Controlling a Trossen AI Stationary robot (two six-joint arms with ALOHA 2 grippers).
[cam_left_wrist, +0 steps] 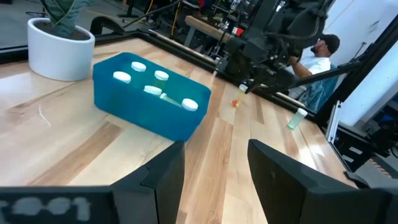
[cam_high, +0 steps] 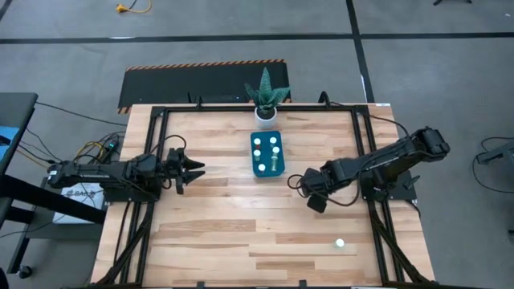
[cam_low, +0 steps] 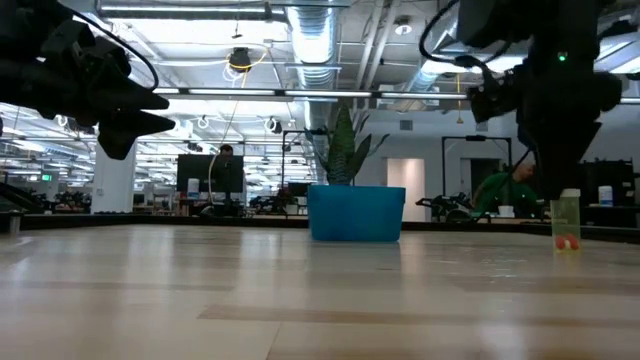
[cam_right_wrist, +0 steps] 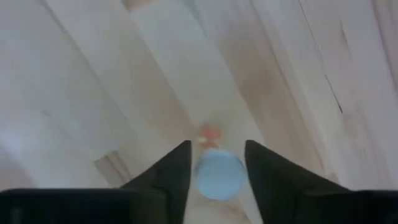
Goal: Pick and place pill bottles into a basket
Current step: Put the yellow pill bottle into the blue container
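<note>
the teal-blue basket (cam_high: 267,156) sits just above the middle of the high view, directly below the white pot with a spiky green plant (cam_high: 266,104), the two nearly touching. inside the basket several white-capped pill bottles (cam_high: 274,142) show as round caps, and the left wrist view counts about five of them (cam_left_wrist: 138,66) in the basket (cam_left_wrist: 149,112).

one more pill bottle (cam_high: 340,242) stands alone on the wooden table (cam_high: 209,233) at the lower right of the high view, well apart from the basket. in the low view a different one appears at the right edge as a greenish bottle with a white cap (cam_low: 566,220), upright, with small orange bits at its foot.

the right gripper (cam_high: 316,201) hangs right of centre in the high view, between the basket and the lone bottle. its wrist view looks down past its own two dark fingers (cam_right_wrist: 165,177), which stand apart with a round pale cap (cam_right_wrist: 219,173) seen in the gap between them; whether they touch it cannot be told.

the left gripper (cam_high: 195,168) waits at the left middle of the high view, pointing toward the basket, its fingers (cam_left_wrist: 158,180) spread apart and holding nothing.
</note>
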